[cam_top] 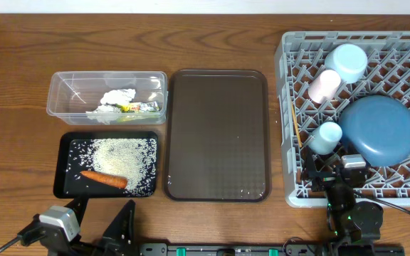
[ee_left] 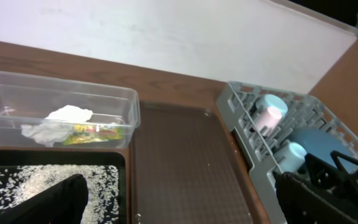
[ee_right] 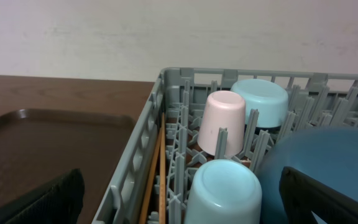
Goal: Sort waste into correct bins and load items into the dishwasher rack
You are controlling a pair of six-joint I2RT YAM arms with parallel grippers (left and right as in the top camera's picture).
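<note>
High above the desk's near edge toward its left corner, the left gripper hung with its fingers spread wide and nothing between them. Beyond it the shallow black tray held the loose rice and the carrot. The carrot's long axis ran roughly along the near edge, tilted a little, and its thinner end seemed to point toward the left edge. Behind that tray, nearer the far edge, the clear tub contained the crumpled napkin with the snack wrapper just beside it. At mid-desk the brown tray carried none of the task's things. By the right edge the dishwasher rack held everything else. The chopsticks lay along its left wall, their long axis running from far edge to near edge. The pink cup, the light-blue cup and the bowl stood mouth-down among the pegs, and the blue plate sat to their right. Over the rack's near-left corner the right gripper was also spread apart and empty. Judging from this layout, the sorting and loading looked finished, with no item seen outside a bin or the rack.
</note>
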